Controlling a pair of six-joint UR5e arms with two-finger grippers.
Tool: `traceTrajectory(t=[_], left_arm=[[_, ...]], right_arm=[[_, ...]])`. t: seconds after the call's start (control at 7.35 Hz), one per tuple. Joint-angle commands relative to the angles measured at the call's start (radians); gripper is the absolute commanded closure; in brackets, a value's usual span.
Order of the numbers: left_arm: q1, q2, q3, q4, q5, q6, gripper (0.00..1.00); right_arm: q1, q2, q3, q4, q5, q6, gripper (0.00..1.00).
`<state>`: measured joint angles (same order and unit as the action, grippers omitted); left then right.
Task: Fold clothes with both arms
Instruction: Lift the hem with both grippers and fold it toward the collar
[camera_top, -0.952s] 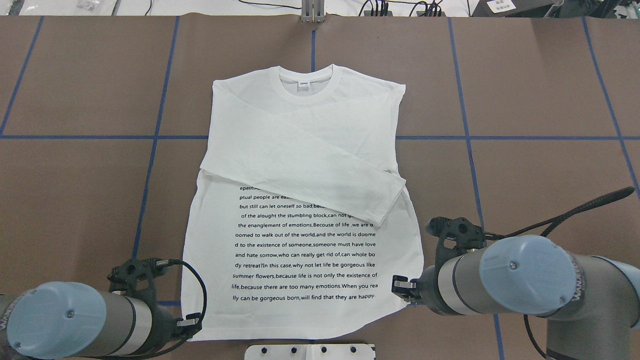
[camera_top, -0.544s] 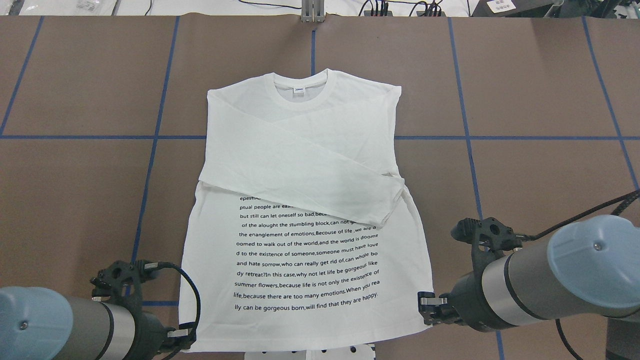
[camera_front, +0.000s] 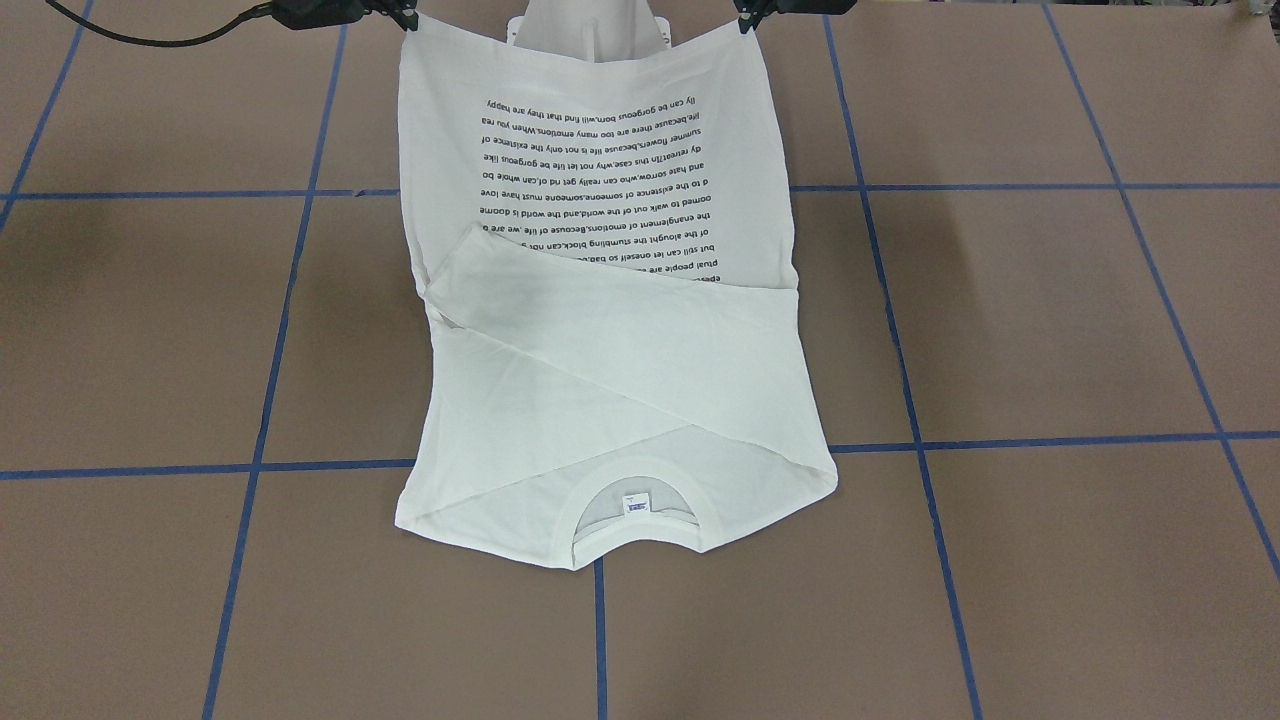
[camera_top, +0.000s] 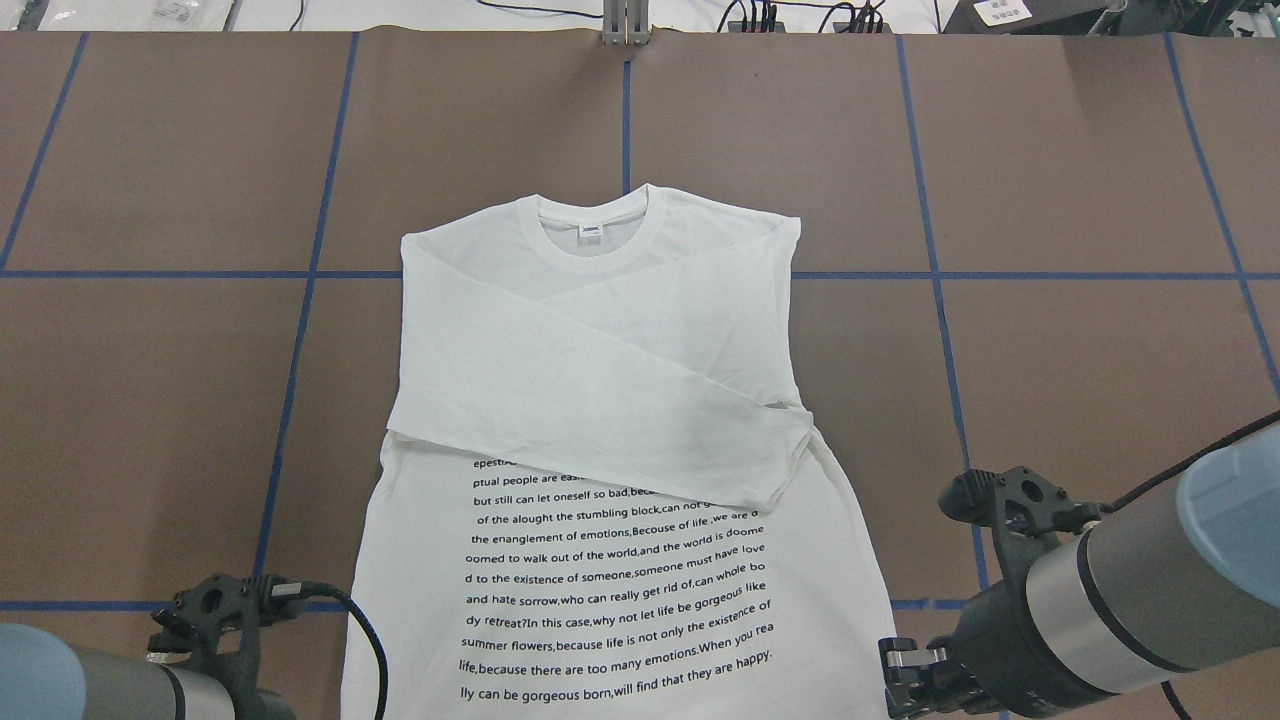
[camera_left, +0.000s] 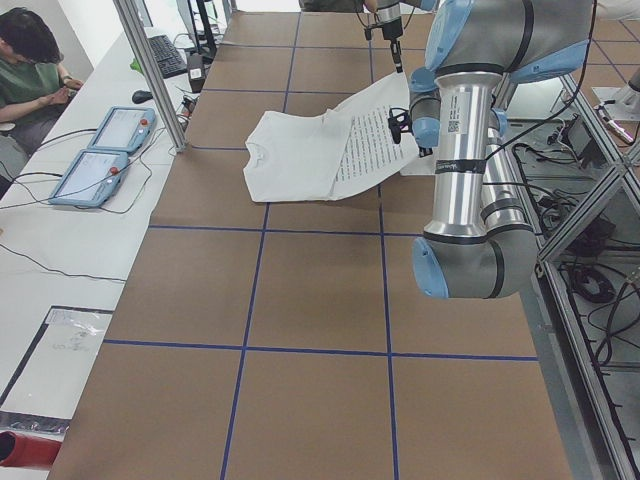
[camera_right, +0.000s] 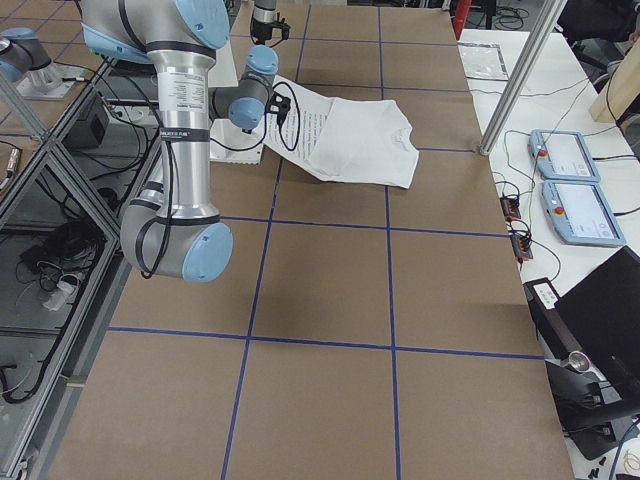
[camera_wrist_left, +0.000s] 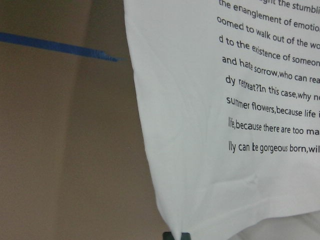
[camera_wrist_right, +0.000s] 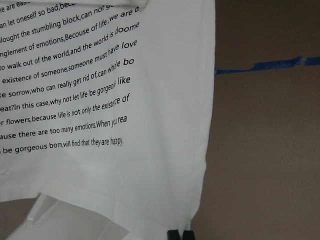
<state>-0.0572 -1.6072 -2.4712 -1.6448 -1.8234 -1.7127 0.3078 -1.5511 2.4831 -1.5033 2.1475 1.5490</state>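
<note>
T-shirt (camera_top: 560, 330): spread from centre to bottom centre of the overhead view on the brown table (camera_top: 1080, 170). Its collar (camera_top: 652, 220) points toward the top, and its sleeves (camera_top: 640, 400) are crossed over the chest. The collar end lies flat, and the hem end is held up off the table.

Left gripper (camera_wrist_left: 177, 235): fingers pressed together on one hem corner, at the bottom edge of its wrist view.

Right gripper (camera_wrist_right: 180, 234): fingers pinched on the opposite hem corner, at the bottom centre of its wrist view.

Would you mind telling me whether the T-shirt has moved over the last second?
Yes. The T-shirt has slid toward the robot: in the overhead view its collar now lies nearer the crosswise tape line.
</note>
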Motion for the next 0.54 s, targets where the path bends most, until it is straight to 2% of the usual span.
traceTrajectory(t=[0.0,0.14,0.41], left_arm=[[-0.021,0.004,-0.035,0.013,-0.007,0.001,1.0],[-0.079,-0.006,-0.032,0.013,-0.023,0.007,1.0],[-0.32,-0.045,0.017,0.016,-0.13,0.187,1.0]], right_arm=[[0.061,-0.001,0.005,0.0,0.02,-0.001,1.0],[0.115,0.002,-0.006,0.0,0.018,-0.004,1.0],[0.241,0.118,-0.106,0.0,0.025,-0.078,1.0]])
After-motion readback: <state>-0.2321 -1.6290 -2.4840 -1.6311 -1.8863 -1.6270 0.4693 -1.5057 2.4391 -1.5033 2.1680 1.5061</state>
